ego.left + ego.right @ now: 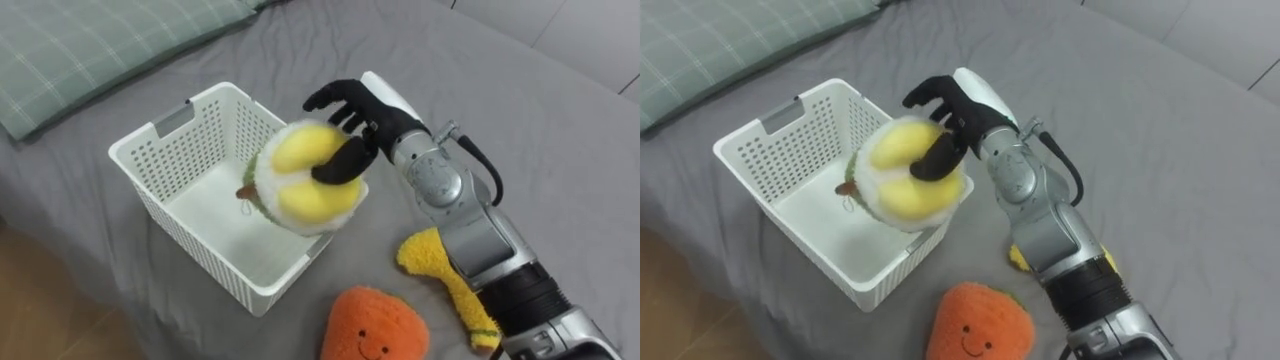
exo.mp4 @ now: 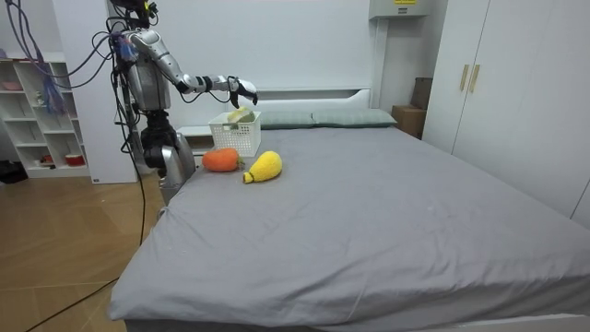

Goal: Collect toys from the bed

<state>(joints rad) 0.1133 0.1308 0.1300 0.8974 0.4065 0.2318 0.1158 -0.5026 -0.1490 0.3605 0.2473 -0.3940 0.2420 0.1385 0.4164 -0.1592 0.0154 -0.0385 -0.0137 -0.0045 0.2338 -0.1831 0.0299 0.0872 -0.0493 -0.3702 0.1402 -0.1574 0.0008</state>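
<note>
A round yellow-and-white plush toy (image 1: 303,178) hangs blurred over the near right corner of the white basket (image 1: 165,160), partly inside its rim. My right hand (image 1: 352,118) is just above and behind it. The fingers are spread and the thumb lies across the toy's front. An orange plush with a smiling face (image 1: 375,325) lies on the grey bed (image 1: 560,130) in front of the basket. A yellow plush (image 1: 440,272) lies to its right, partly under my forearm. In the room view I stand at the bedside by the basket (image 2: 235,136), right arm stretched over it.
A green checked pillow (image 1: 90,50) lies at the head of the bed behind the basket. The bed's edge and wooden floor (image 1: 40,310) show at the lower left. White shelves (image 2: 41,111) stand behind me and wardrobes (image 2: 516,83) across the room.
</note>
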